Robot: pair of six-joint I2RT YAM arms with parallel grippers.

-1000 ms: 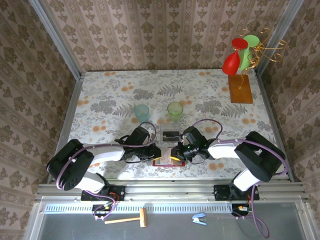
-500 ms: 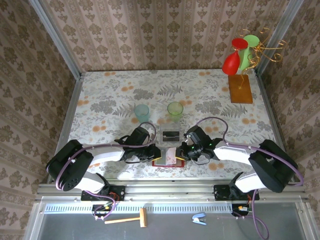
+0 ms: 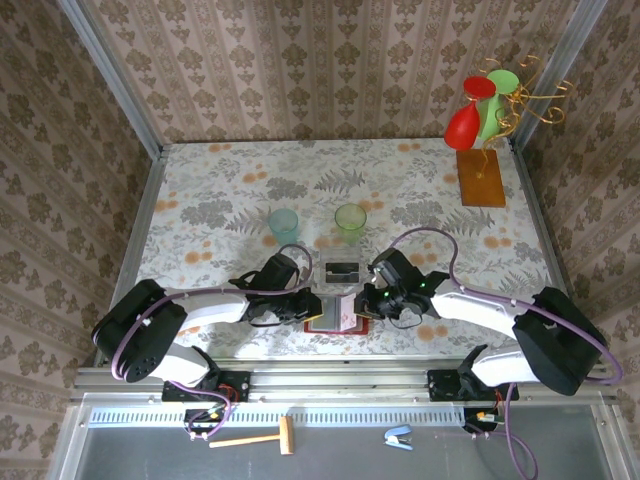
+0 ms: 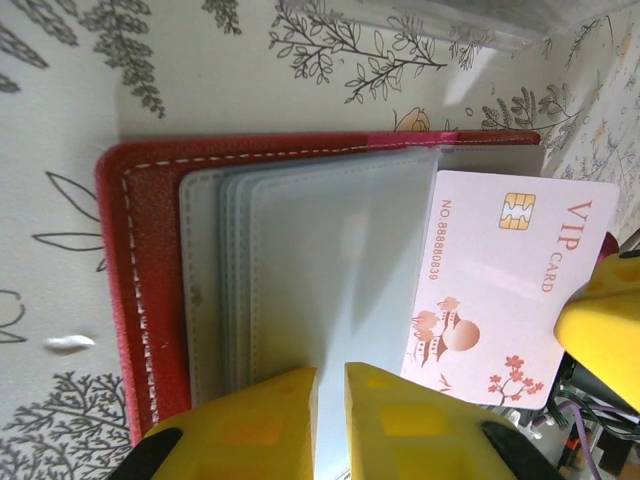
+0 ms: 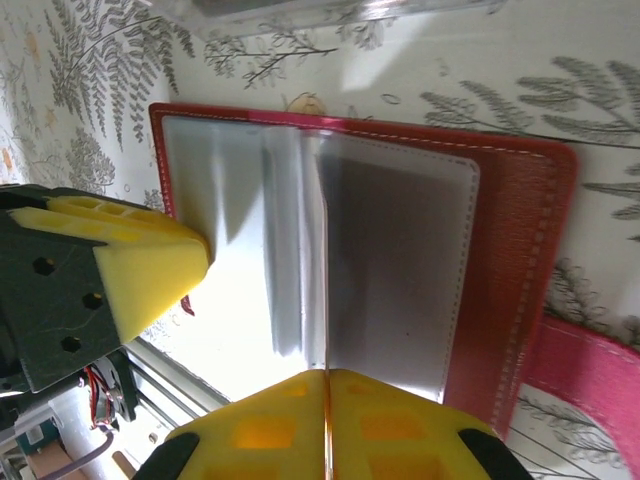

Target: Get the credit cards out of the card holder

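Note:
The card holder (image 3: 322, 322) lies open near the table's front edge, dark red with grey transparent pockets (image 4: 300, 260). My left gripper (image 4: 330, 372) is slightly open on the pocket sleeves and pins the card holder (image 4: 130, 300) down. A pink-white credit card (image 4: 505, 275) marked VIP sticks most of the way out of a pocket to the right. My right gripper (image 5: 327, 375) is shut on that card, which it sees edge-on over the open card holder (image 5: 520, 260). From above, the right gripper (image 3: 366, 305) and the card (image 3: 347, 312) sit just right of the left gripper (image 3: 314, 308).
A clear plastic box (image 3: 342, 270) stands just behind the card holder. Farther back are a blue-green cup (image 3: 283, 222) and a green cup (image 3: 350, 220). A wooden stand (image 3: 480, 178) with red and green shapes is at the back right.
The right gripper has drawn back to the right, and the pink-white card has slid further out of its pocket. The left gripper has stayed put.

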